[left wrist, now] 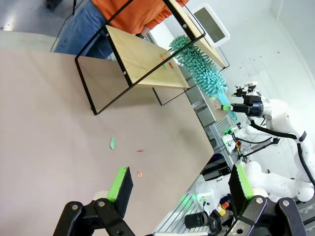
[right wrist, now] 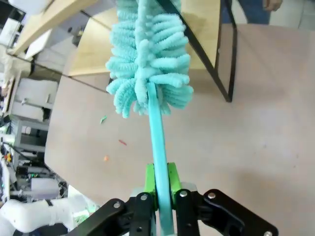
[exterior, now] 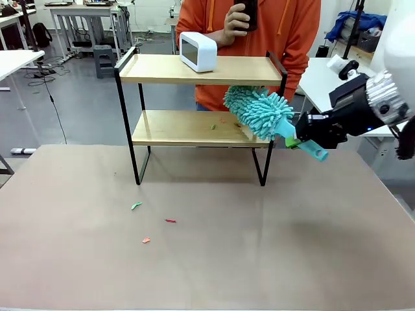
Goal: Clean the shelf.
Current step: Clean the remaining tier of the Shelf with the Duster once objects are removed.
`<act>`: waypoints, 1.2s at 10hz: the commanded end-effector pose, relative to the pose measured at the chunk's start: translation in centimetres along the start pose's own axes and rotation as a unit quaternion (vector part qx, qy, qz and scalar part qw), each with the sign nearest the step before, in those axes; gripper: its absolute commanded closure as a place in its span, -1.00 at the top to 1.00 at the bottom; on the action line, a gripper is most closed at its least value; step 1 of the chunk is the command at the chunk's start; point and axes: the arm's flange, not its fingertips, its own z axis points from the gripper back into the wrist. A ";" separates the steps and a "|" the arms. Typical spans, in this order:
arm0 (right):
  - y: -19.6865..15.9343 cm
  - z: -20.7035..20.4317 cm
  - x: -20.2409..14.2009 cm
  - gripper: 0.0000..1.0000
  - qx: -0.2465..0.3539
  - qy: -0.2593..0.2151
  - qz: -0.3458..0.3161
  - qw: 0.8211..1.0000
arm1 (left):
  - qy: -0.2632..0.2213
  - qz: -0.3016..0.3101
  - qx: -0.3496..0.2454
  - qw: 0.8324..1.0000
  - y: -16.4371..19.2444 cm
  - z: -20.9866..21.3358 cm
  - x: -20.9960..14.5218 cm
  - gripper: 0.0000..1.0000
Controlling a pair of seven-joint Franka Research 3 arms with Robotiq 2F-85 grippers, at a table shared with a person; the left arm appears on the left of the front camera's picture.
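**A:** Here's the shelf (exterior: 162,69), toward the far side of the table (exterior: 207,278), right in front of a person (exterior: 295,26) in orange. It has two tiers of light wood boards, a thin black frame and legs, and raised rails at both ends.

**B:** A white gadget (exterior: 198,50) stands on the top board near the middle. On the lower board there's a green scrap (exterior: 213,126) with a reddish speck close by.

**A:** And the right gripper (exterior: 295,141)?

**B:** It comes in from the right, clamped tight on the handle of a teal duster (exterior: 259,111) — the wrist view shows the green pads pinching it from both sides. The fluffy head sits at the right end of the lower tier, under the top board. I can't tell whether the fluff is pressing on the wood.

**A:** Left gripper (left wrist: 180,179)?

**B:** Its jaws are spread wide and hold nothing. It hangs over the near part of the table, well apart from the shelf.

**A:** There are bits on the table too — a green one (exterior: 135,205), a red one (exterior: 170,221) and an orange one (exterior: 146,240), in front of the left legs.

**B:** The person holds a phone (exterior: 249,14) up at chest height behind the shelf.
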 end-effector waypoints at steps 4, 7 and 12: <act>0.1 -3.3 -1.9 -0.75 -0.025 -0.010 -0.040 0.999 | -0.011 -0.010 -0.010 1.000 -0.2 -0.1 0.1 1.00; -0.3 -3.8 -2.4 -0.75 -0.008 0.014 -0.049 0.999 | -0.011 -0.010 -0.010 1.000 -0.2 -0.1 0.1 1.00; 0.2 -3.4 -2.9 -0.75 0.148 0.117 0.003 0.982 | -0.011 -0.010 -0.010 1.000 -0.2 -0.1 0.1 1.00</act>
